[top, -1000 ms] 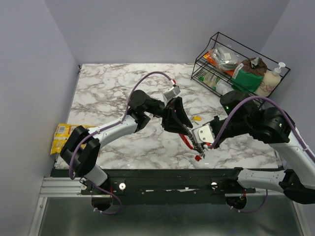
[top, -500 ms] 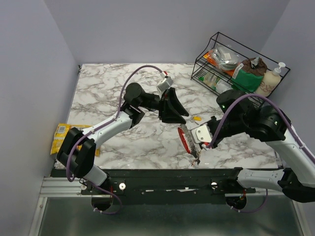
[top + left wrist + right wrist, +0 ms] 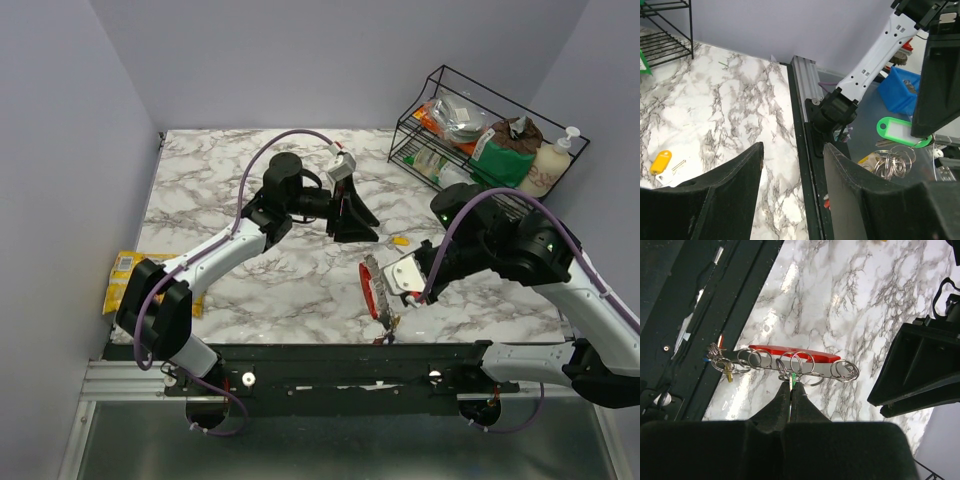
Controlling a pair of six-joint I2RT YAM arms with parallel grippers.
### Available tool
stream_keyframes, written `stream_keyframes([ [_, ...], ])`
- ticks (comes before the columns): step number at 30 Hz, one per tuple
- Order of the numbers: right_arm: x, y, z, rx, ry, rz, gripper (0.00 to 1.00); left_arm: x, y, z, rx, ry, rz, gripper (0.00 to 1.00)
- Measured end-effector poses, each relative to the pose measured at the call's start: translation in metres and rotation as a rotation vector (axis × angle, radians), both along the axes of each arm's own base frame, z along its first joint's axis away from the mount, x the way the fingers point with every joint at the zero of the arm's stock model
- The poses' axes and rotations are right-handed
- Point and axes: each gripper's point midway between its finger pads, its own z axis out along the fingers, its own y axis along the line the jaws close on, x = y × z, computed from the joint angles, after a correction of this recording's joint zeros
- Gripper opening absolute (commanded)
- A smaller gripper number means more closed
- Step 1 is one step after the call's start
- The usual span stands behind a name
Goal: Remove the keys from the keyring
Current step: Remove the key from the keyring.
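Keyring (image 3: 790, 351): one; yellow key (image 3: 660, 162): one.

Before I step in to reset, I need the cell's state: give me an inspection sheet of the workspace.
Surface: marble table, no spill seen.
Job's things: keyring with rings strung on it, gripped; one yellow key loose on the table.
Clutter: yellow snack packet at the table's left edge.
End effectors: right end effector shut on the keyring; left end effector open, empty.
Cables: purple cables loop free, no snag seen.
Surroundings: wire rack of goods at the far right corner; plain walls.
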Motion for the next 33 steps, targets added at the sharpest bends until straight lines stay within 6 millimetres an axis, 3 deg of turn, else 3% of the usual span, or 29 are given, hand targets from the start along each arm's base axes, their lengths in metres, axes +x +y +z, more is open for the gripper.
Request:
stream_keyframes([
  [9,-0.005,0.003,-0.001,0.008,0.020,0.020,0.01,0.001,-0.007,-0.020,0.047,0.036,-0.014,0.60],
  [15,-0.005,0.006,-0.003,0.000,0.030,0.029,0.01,-0.016,-0.019,-0.031,0.076,0.055,-0.069,0.60],
  [27,0.000,-0.001,-0.001,-0.009,-0.006,0.000,0.01,-0.045,-0.012,-0.014,-0.004,0.094,-0.211,0.57],
  [33,0.003,-0.004,-0.001,-0.017,-0.028,-0.020,0.01,-0.060,-0.004,0.005,-0.064,0.087,-0.278,0.57],
])
